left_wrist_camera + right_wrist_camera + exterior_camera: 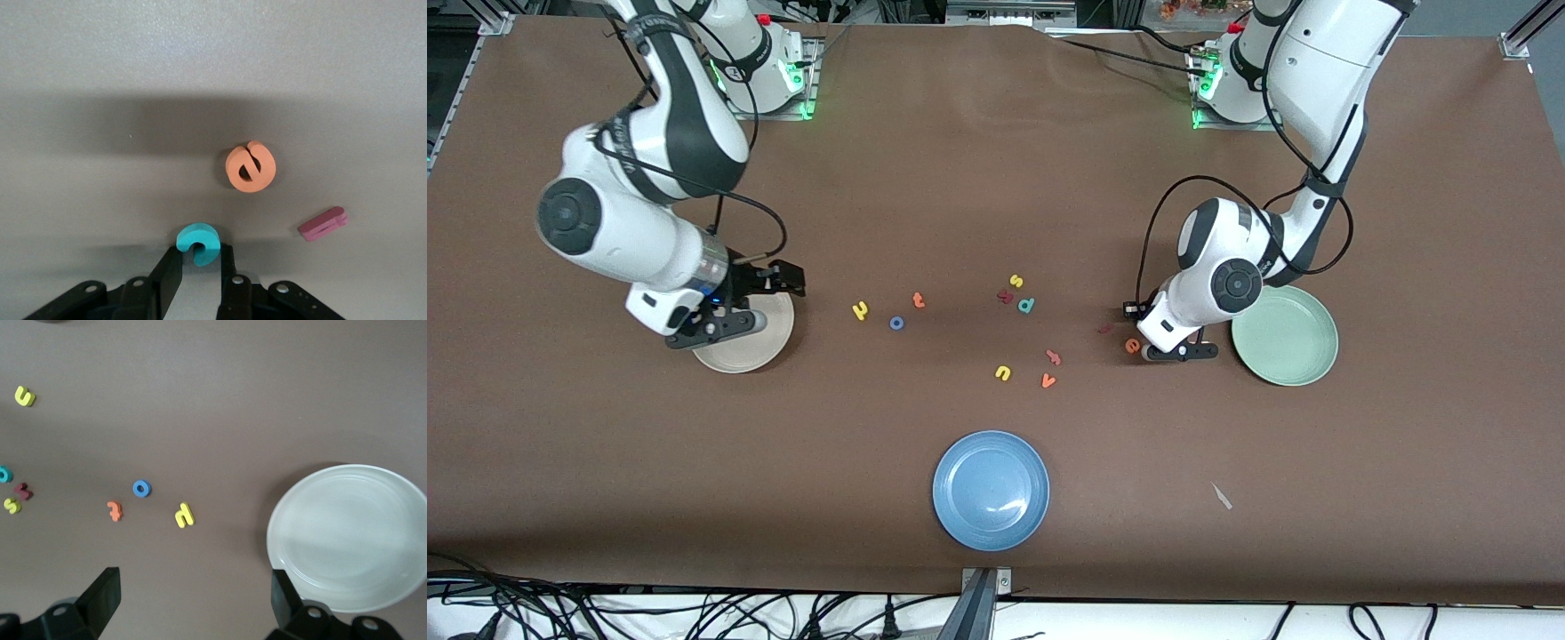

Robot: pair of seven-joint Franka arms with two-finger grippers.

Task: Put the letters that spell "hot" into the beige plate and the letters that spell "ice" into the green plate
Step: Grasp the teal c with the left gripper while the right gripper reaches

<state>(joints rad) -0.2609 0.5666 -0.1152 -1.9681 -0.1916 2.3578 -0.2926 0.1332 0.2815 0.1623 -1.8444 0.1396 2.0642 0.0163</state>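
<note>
- My left gripper, low in the left wrist frame, has its jaws drawn in around the teal c; I can't tell if they grip yet.
- If it catches only the edge, the c could pop out beside the orange e, mid-frame.
- The green plate sits right of centre.
- My right gripper is moving, jaws spread and empty, by the beige plate.
</note>
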